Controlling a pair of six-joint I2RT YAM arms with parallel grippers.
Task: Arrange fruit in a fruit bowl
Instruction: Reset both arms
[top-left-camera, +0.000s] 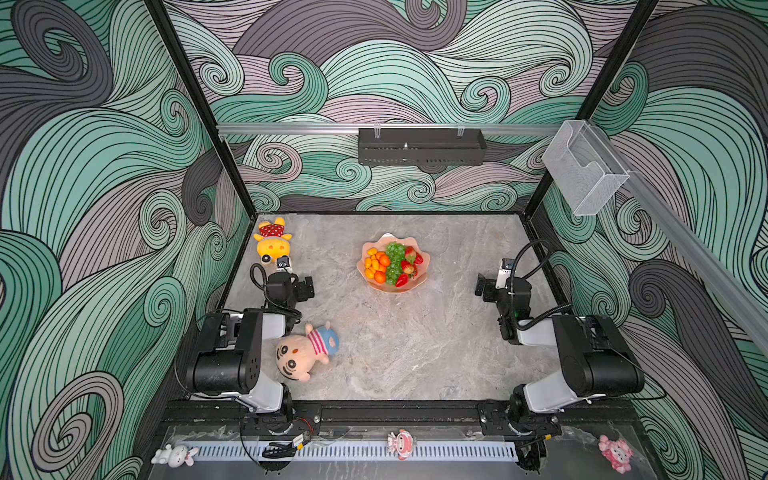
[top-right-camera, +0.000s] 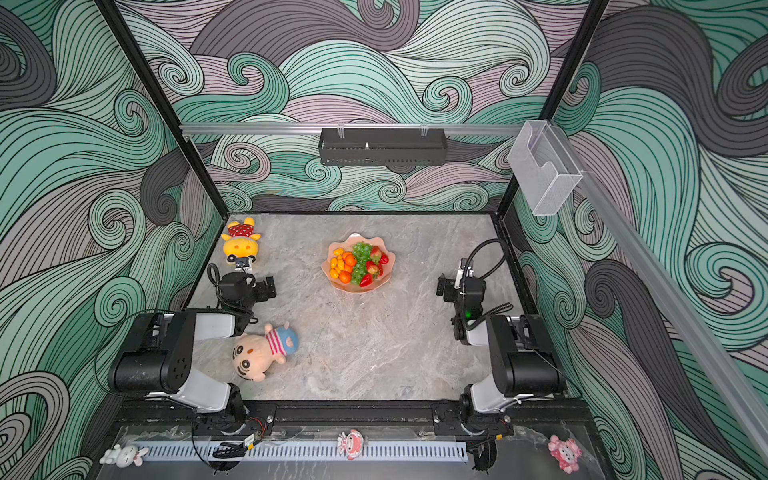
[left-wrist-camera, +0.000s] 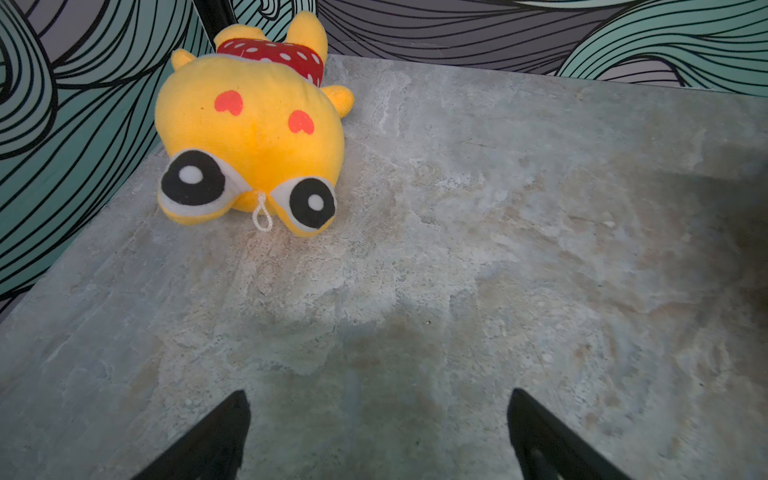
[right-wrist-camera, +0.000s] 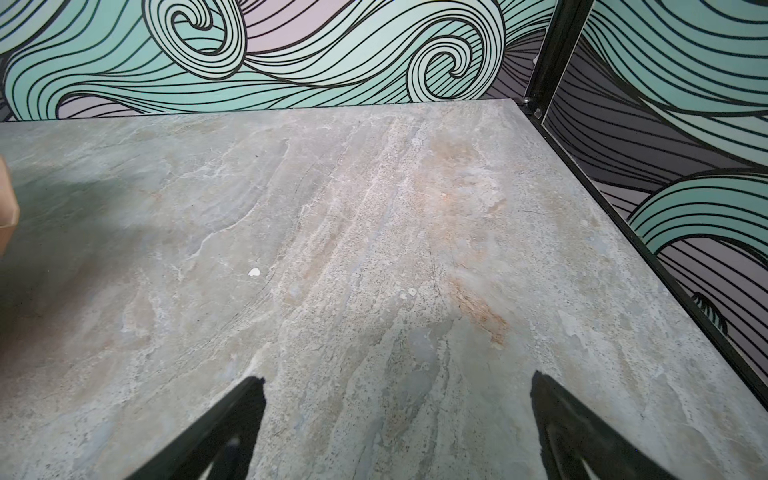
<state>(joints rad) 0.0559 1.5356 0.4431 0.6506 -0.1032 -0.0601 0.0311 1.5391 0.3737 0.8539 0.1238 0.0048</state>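
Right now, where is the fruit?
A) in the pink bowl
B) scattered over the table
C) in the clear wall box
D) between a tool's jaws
A: in both top views the fruit lies grouped inside the scalloped pink bowl.

— What sort of place is this?
— A lab's robot test cell. My left arm (top-left-camera: 232, 353) and right arm (top-left-camera: 582, 357) are mounted on a black rail (top-left-camera: 395, 413) at six o'clock; wave-printed panels (top-left-camera: 415, 62) in a black frame (top-left-camera: 195, 95) box in the stone-look tabletop (top-left-camera: 395, 353).
— Nothing homely?
— Only props: a yellow doll (top-left-camera: 272, 245) at ten o'clock, a striped doll (top-left-camera: 303, 353) at eight, toy fruit (top-left-camera: 392, 262) in a fruit bowl (top-left-camera: 395, 288).
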